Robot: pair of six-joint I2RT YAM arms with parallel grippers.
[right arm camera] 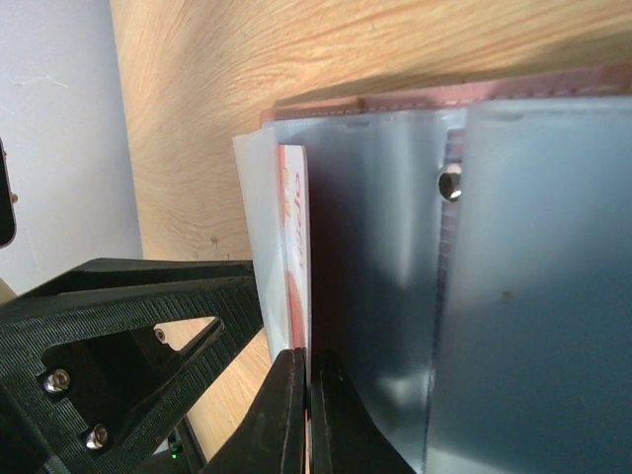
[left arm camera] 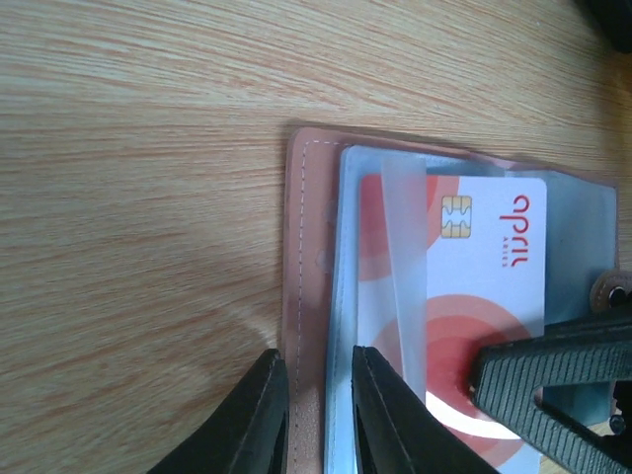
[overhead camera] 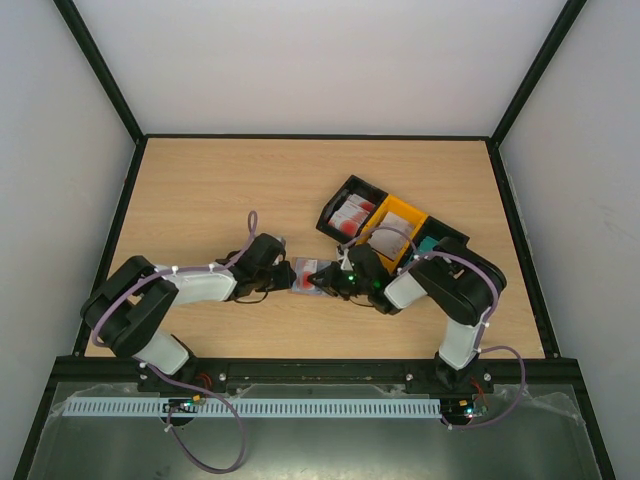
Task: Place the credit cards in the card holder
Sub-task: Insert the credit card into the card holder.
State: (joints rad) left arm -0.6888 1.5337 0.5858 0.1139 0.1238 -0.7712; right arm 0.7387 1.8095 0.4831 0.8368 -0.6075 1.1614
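Sliding the card (left arm camera: 474, 267) into the holder (left arm camera: 304, 296) looks like the step in hand. The holder lies open on the table (left arm camera: 148, 197), right between the two arms. The red-and-white card sits on its clear pockets with one strip of pocket (left arm camera: 405, 296) crossing over it, so I'd guess it's partway in.

Right gripper (right arm camera: 308, 357) has its fingers pressed together on the card's edge. Left gripper (left arm camera: 318, 357) has its fingers a little apart, straddling the holder's stitched edge. Can't tell if it's actually pinching or just sitting around it.

To do this well, I'd want the left one bracing that edge so the holder doesn't skate. The right should push the card flat and square to the slot, not tilted, or a corner will snag the plastic.

Room-wise, the grippers are nearly nose to nose over the holder, so there's little slack there. Trays (overhead camera: 395, 222) sit just beyond the right gripper. There's open wood to the left and on the far side.
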